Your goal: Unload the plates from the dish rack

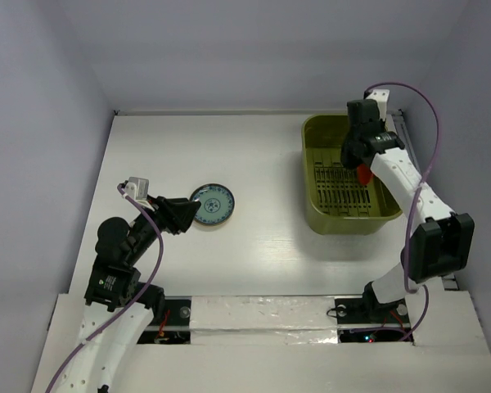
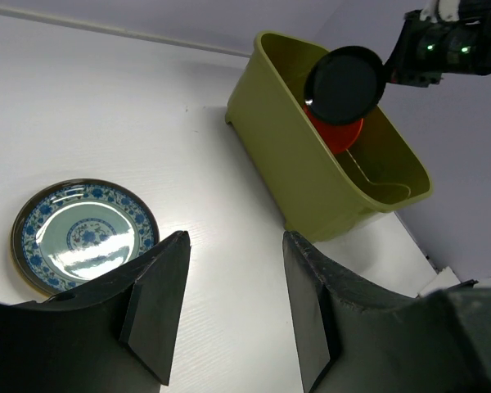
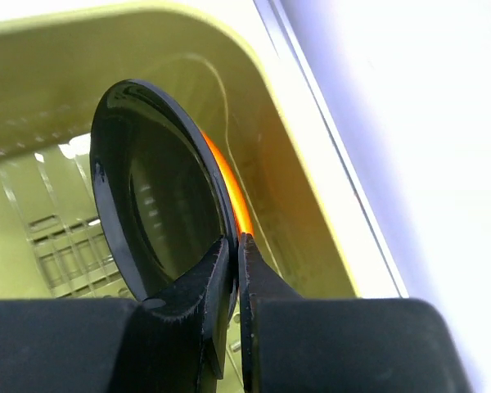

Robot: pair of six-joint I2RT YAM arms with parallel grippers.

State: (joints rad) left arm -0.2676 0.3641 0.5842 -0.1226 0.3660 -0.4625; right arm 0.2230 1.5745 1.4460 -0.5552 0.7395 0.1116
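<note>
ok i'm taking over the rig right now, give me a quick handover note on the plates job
Left gripper: open, empty, beside the light blue plate, which lies flat on the table.
Right gripper: shut on the rim of the black plate, held on edge at the dish rack.
Orange-red plate: just behind the black one, in the rack.
Done: blue plate out.
Left: set the black plate on the table, then fetch the orange-red one. No other plate is in view.
</note>
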